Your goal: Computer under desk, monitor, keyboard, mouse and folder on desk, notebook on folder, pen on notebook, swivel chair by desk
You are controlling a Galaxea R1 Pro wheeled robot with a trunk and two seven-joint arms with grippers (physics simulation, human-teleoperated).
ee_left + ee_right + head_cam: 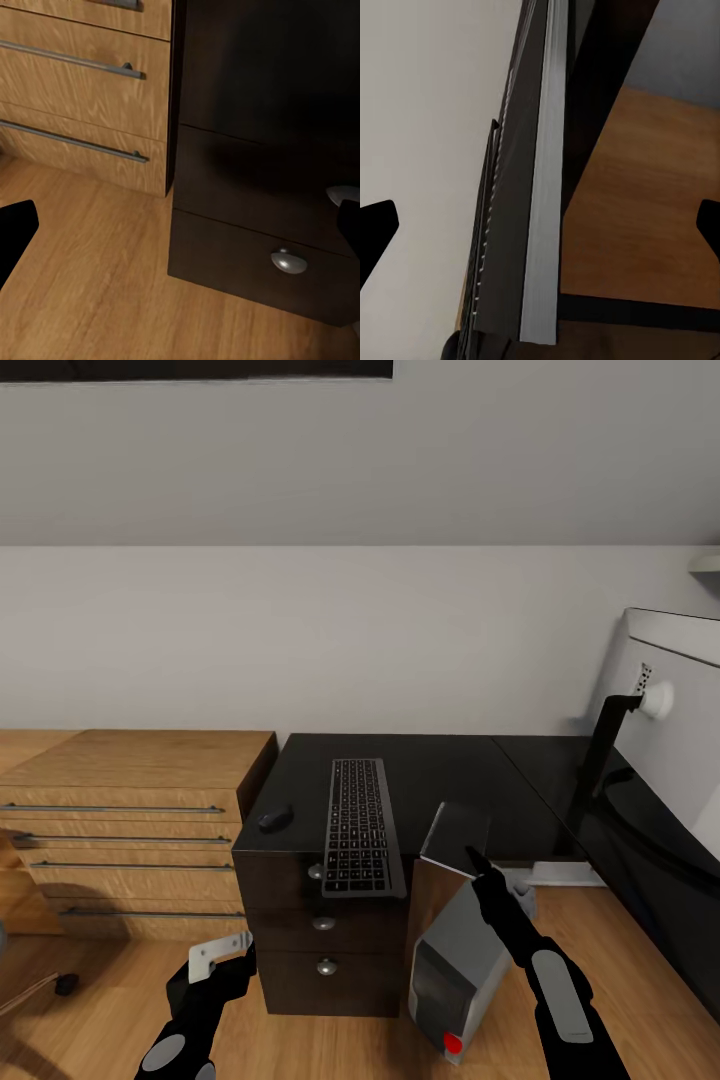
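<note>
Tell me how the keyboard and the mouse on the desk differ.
The keyboard is long, flat and rectangular; the mouse is a small rounded lump. The keyboard's near end overhangs the desk front edge; the mouse lies wholly on top. The keyboard has a grey frame with dark keys; the mouse is all dark. Both rest on the black top.

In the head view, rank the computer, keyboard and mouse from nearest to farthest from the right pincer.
1. The computer: tilted on the floor directly beside the right pincer.
2. The keyboard: on the desk, overhanging its front edge, toward the robot's left.
3. The mouse: on the desk beyond the keyboard, farther left.
</note>
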